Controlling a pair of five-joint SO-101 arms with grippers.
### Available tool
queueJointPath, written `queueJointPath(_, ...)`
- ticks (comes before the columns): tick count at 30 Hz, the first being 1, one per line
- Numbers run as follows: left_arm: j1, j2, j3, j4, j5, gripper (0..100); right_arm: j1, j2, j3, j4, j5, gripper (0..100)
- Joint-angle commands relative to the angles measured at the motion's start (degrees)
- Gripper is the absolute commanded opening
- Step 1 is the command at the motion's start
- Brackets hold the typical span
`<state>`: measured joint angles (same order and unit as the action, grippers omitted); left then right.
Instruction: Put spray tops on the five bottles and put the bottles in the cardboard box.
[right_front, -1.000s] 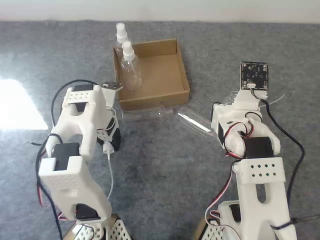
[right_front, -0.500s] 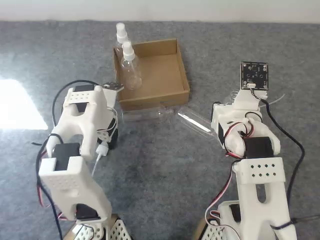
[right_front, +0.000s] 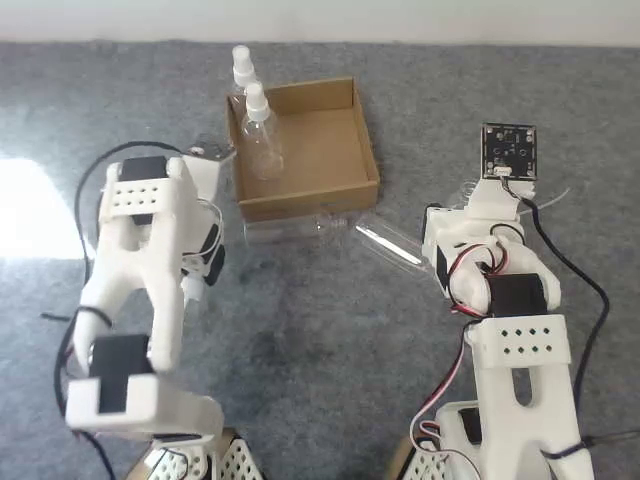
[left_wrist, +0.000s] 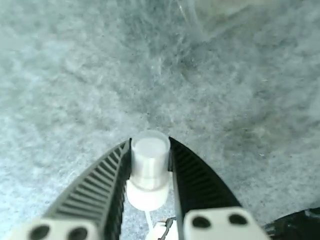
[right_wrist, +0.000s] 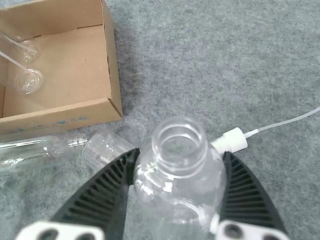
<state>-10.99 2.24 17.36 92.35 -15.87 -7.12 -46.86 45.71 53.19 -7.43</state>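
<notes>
Left claw (left_wrist: 148, 146) is clenched on one spray top (left_wrist: 147, 167) above the grey desk (left_wrist: 240, 100). Right claw (right_wrist: 180, 155) grips one open bottle (right_wrist: 175, 185), with one loose spray top (right_wrist: 231, 140) close by. Two lying bottles (right_front: 290, 228) rest along the cardboard box's (right_front: 320, 192) near side. Two capped bottles (right_front: 260, 135) stand inside, at its left.

White spray top (left_wrist: 148, 162) clamped between the ribbed black fingers (left_wrist: 107, 175) of the left tool (left_wrist: 149, 146), thin tube (left_wrist: 148, 220) leaving its collar, grey flecked table (left_wrist: 75, 70) beyond the spray top, farther off a pale blurred shape (left_wrist: 220, 12), possibly clear plastic
</notes>
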Motion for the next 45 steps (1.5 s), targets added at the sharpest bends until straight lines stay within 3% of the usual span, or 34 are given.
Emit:
queueJointPath(1, 0.4, -8.9, -0.7, 1.6, 0.1, 4, 0.7, -2.2, -0.9, -0.7, 0.0, 19.4)
queueJointPath(17, 0.4, -28.3, 11.9, -7.6, 0.6, 4, -2.5, -7.3, 0.4, 2.2, 0.0, 19.4)
queueJointPath(23, 0.7, -34.6, 14.5, -10.5, 6.2, 5, -6.9, -15.5, 5.2, 2.3, 0.1, 19.4)
queueJointPath(31, 5.6, -44.7, 18.6, -11.1, 8.8, 5, -10.0, -19.2, 8.0, 2.2, 0.2, 19.4)
queueJointPath(45, 5.4, -53.8, 21.8, -11.9, 8.5, 4, -9.9, -19.4, 8.3, 2.1, 2.0, 19.4)
